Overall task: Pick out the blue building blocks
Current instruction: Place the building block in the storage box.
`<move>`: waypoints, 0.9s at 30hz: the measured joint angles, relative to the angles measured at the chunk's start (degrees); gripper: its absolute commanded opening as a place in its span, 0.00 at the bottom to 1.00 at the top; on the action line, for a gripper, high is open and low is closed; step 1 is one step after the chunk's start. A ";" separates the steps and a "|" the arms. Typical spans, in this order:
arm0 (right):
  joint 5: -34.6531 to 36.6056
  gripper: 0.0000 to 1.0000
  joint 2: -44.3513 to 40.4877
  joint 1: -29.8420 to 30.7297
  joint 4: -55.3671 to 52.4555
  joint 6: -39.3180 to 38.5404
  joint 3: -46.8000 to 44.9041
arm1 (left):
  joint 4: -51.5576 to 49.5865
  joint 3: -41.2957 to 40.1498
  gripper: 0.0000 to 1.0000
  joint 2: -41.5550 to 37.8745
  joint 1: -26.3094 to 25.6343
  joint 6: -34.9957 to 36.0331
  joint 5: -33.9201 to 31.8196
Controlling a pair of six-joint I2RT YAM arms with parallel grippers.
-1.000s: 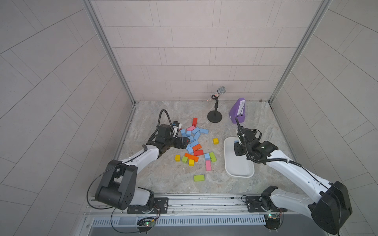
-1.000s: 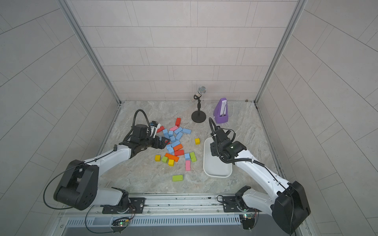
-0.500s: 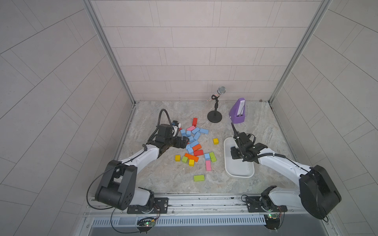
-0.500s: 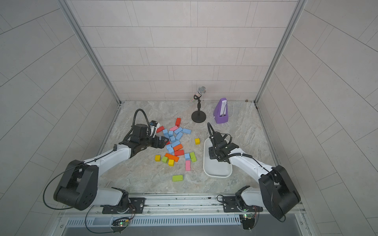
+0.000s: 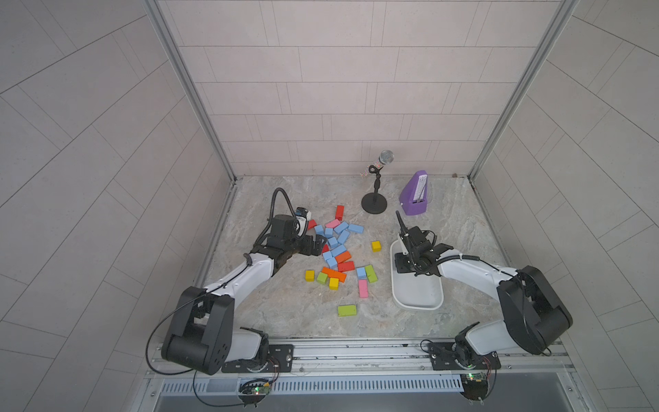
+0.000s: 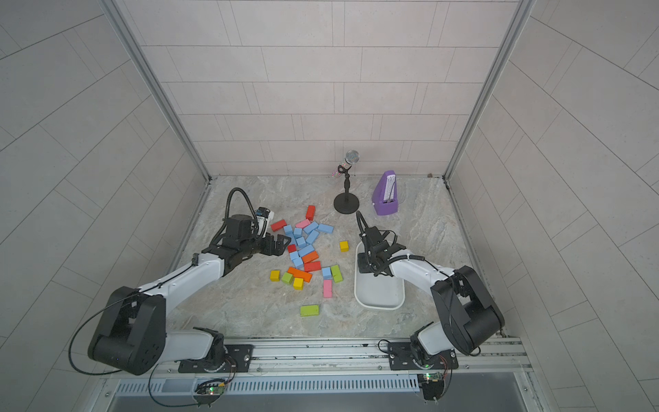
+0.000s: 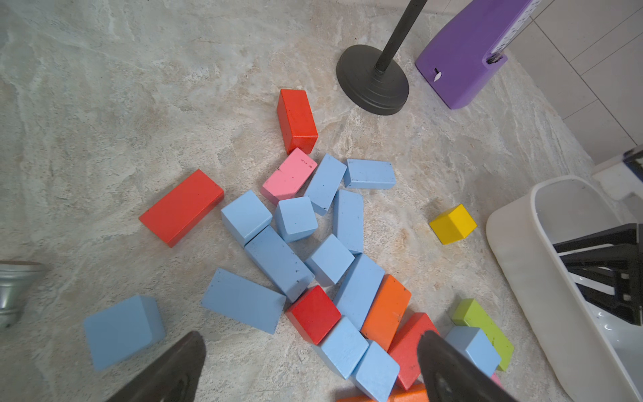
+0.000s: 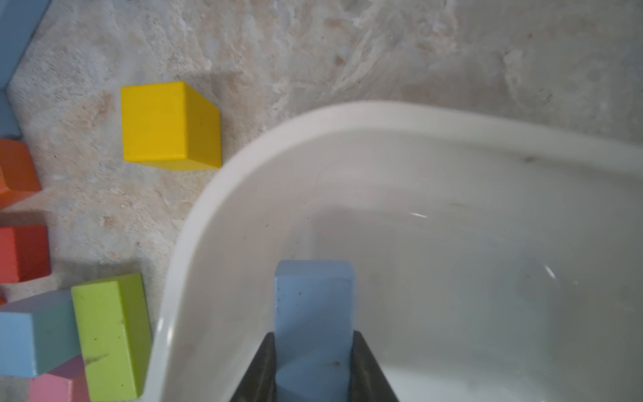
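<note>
Several light blue building blocks (image 5: 337, 237) (image 6: 303, 242) lie in a loose pile among red, orange and pink ones on the stone floor; the left wrist view shows them close up (image 7: 278, 261). My left gripper (image 5: 315, 246) (image 7: 310, 339) stands open at the pile's left edge, low over the blocks, with nothing between its fingers. My right gripper (image 5: 404, 262) (image 8: 314, 339) is shut on one oblong blue block (image 8: 313, 299), which it holds over the far end of the white tray (image 5: 417, 303) (image 8: 195, 243). In both top views the held block is hidden by the gripper.
A microphone on a black stand (image 5: 374, 205) and a purple metronome (image 5: 413, 194) stand behind the pile and the tray. A yellow cube (image 5: 376, 245) sits between the pile and the tray. A green brick (image 5: 347, 310) lies alone toward the front rail. Tiled walls enclose three sides.
The right arm has folded in, and its gripper with the blue block has shifted a little leftward over the tray's far end. The left arm has drawn back a little to the left.
</note>
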 measured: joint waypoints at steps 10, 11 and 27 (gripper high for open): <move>-1.60 0.49 -1.07 -0.04 1.01 2.12 -1.60 | 0.33 0.00 1.00 -0.42 0.26 -0.22 0.24; -1.70 0.49 -1.64 -0.04 0.85 2.21 -1.57 | 0.37 0.00 1.00 -0.48 0.26 -0.22 0.24; 3.34 0.29 -13.60 -4.55 -1.29 2.75 -6.43 | 0.42 -0.02 1.00 -0.50 0.59 -2.36 1.70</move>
